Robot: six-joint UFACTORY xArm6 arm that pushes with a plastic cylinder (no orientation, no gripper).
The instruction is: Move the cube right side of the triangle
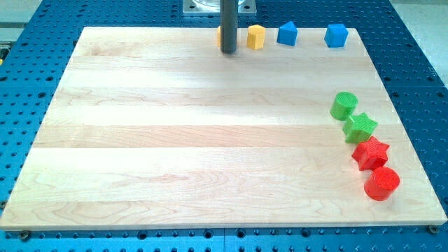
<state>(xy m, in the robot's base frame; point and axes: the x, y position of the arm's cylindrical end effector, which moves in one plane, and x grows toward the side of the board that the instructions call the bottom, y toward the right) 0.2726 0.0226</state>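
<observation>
- Step in hand, as judged: approach only; my tip (pixel 228 50) rested at the 12 o'clock edge of the table (pixel 175 140), with no contact on either blue block.
- End effector: a bare dark rod, with nothing to release or clench, so it grasped nothing.
- An orange-yellow block (pixel 219 36) sat mostly hidden behind the rod, shape not made out; a yellow block (pixel 256 36), seemingly hexagonal, sat just beside the rod at its 3 o'clock.
- Task's things: two blue blocks along the same edge; the nearer one (pixel 287 33), at 3 o'clock from the yellow block, looked like the blue triangle; the farther one (pixel 336 35), toward 1 o'clock on the table, looked like the blue cube; shapes small, so this reading is tentative.
- If the reading holds, the cube already lay on the triangle's 3 o'clock side, apart from it; the next move would call for little more than a closing nudge from the cube's 3 o'clock face.
- Risk, as judged: the yellow block lay between tip and triangle; a straight sweep would drag it.
- Bystanders at 3 to 4 o'clock: green cylinder (pixel 344 105), green star (pixel 360 127), red star (pixel 370 152), red cylinder (pixel 381 183), in a near-touching chain.
- Surface: pale wooden planks, otherwise bare; below it a blue perforated bench (pixel 42 21).
</observation>
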